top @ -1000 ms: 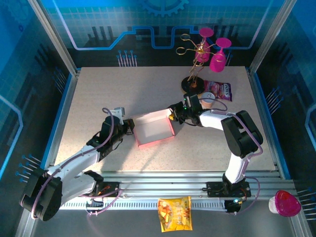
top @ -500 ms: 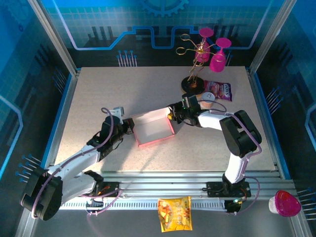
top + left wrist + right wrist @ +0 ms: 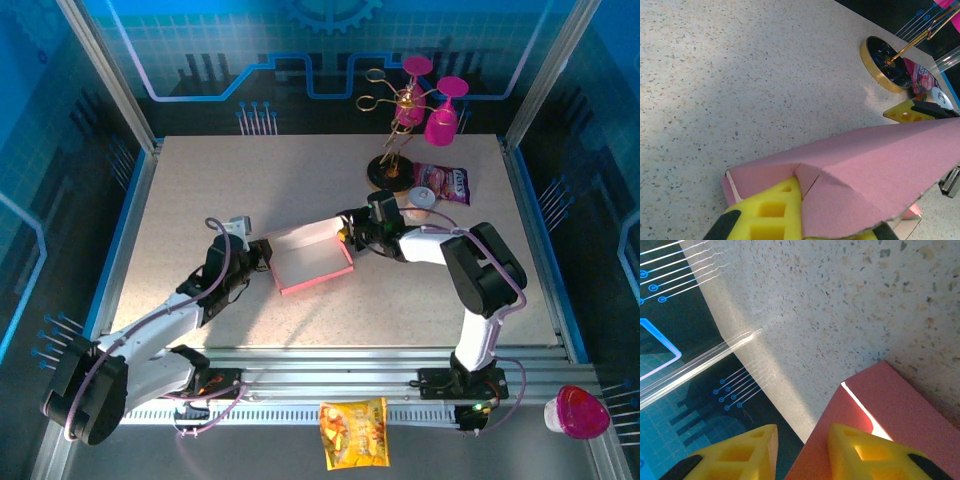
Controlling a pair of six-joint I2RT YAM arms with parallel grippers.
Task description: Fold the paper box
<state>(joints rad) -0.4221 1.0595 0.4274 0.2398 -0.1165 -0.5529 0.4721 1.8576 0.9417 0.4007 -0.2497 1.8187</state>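
Observation:
The paper box (image 3: 310,262) is a shallow pink tray lying in the middle of the table, with paler inner walls. My left gripper (image 3: 263,254) is at its left end. In the left wrist view that gripper (image 3: 825,215) is shut on a folded pink wall (image 3: 875,165), with one yellow finger (image 3: 772,212) inside the corner. My right gripper (image 3: 347,236) is at the box's far right corner. In the right wrist view its jaws (image 3: 802,432) stand apart around the box's wall (image 3: 840,420); the right finger (image 3: 865,450) lies against the wall, the left finger (image 3: 740,452) clear of it.
A gold rack (image 3: 392,160) with magenta goblets (image 3: 440,115) stands at the back right; beside it lie a printed snack bag (image 3: 443,183) and a small can with a pale lid. An orange bag (image 3: 353,432) lies by the front rail. The rack's base (image 3: 885,62) is beyond the box.
The right gripper has crept a little left along the box's far right corner and its jaws have parted slightly. The left gripper has kept its hold.

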